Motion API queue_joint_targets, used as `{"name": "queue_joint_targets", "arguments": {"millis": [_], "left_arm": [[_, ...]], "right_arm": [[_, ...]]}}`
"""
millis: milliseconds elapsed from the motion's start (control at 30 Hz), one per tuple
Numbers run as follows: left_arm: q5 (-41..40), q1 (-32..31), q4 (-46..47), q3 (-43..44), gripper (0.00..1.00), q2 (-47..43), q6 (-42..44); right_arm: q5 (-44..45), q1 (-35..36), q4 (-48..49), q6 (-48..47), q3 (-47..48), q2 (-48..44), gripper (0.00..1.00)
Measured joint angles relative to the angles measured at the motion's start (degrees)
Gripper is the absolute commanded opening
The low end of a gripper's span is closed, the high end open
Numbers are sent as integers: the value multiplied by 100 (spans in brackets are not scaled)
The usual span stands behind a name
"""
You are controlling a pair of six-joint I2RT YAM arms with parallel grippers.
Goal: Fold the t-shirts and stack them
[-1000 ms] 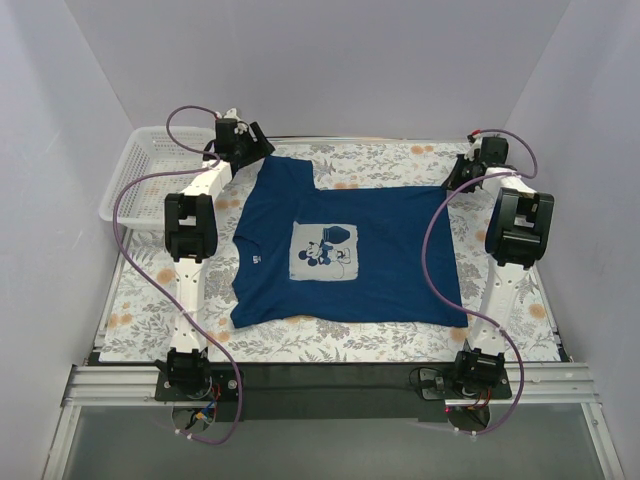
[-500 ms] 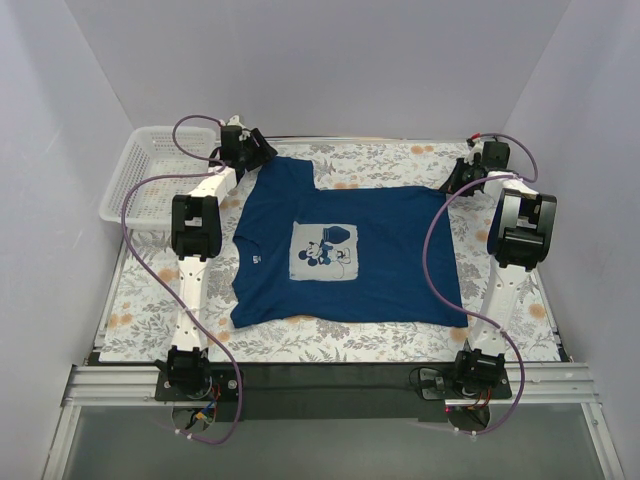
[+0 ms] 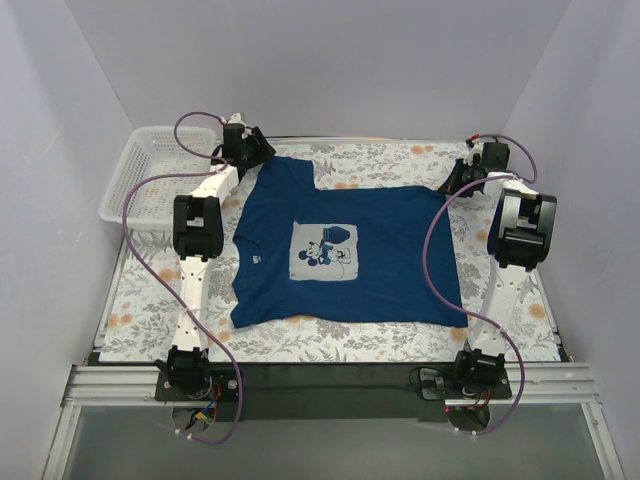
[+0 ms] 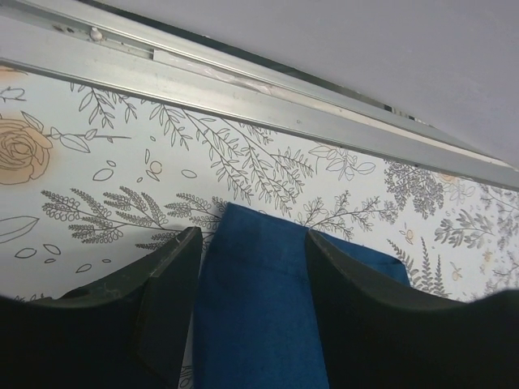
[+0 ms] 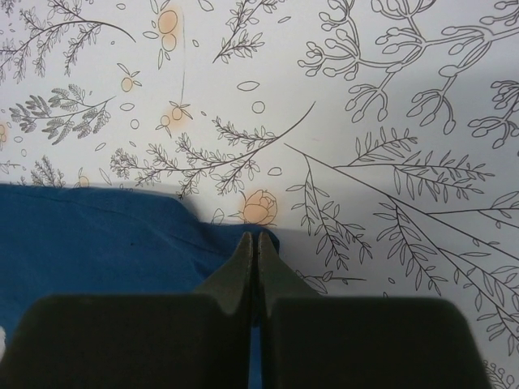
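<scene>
Navy t-shirt (image 3: 400,240) shows a mouse print (image 3: 325,252); neck label (image 3: 256,257) unreadable.

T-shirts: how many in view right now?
1. The navy t-shirt lies spread print-up in the middle of the table; none shows in the white basket at the far left. One could lie hidden beneath it.

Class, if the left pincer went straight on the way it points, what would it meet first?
Probably the t-shirt sleeve, which lies between its parted fingers; past it, the floral table, then the metal rail. Depth is unclear.
</scene>
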Motion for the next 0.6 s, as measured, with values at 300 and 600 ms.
{"name": "queue_joint_targets", "arguments": {"millis": [300, 600], "left_arm": [[-433, -181, -210, 181, 48, 92, 566], [-876, -280, -540, 315, 27, 120, 1043]], "right_arm": [[-59, 0, 35, 24, -52, -22, 1], [-155, 0, 59, 70, -98, -33, 1]]}}
